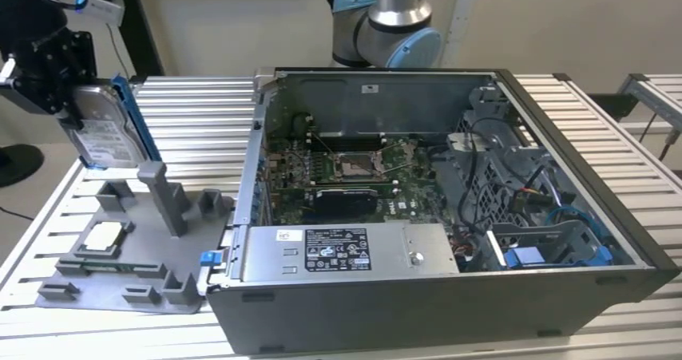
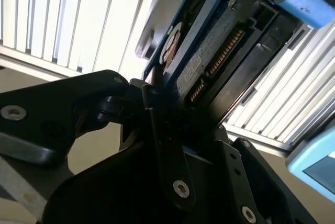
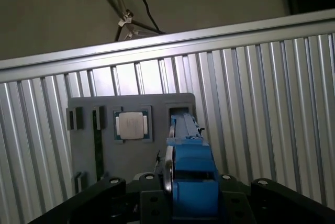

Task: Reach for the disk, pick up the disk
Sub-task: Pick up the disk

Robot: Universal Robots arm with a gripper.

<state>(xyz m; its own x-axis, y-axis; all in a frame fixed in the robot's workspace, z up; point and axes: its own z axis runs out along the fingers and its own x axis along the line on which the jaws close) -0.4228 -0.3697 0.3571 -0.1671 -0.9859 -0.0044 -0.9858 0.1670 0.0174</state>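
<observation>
The disk (image 1: pixel 104 132) is a silver-grey drive with a white label and a blue carrier frame. It hangs upright on edge at the exterior view's far left, over the back of the grey fixture (image 1: pixel 128 248). My black gripper (image 1: pixel 75 112) is shut on it from above. In the second wrist view the disk's (image 2: pixel 220 51) connector edge sticks out between the fingers (image 2: pixel 162 140). In the first wrist view the blue carrier (image 3: pixel 191 164) sits in my gripper (image 3: pixel 191 195), above the fixture (image 3: pixel 131 161).
A small square chip (image 1: pixel 105 236) lies in a pocket of the fixture, and its tall posts (image 1: pixel 165 200) stand just below the disk. An open computer case (image 1: pixel 426 208) takes up the middle and right of the slatted metal table (image 1: pixel 192 112).
</observation>
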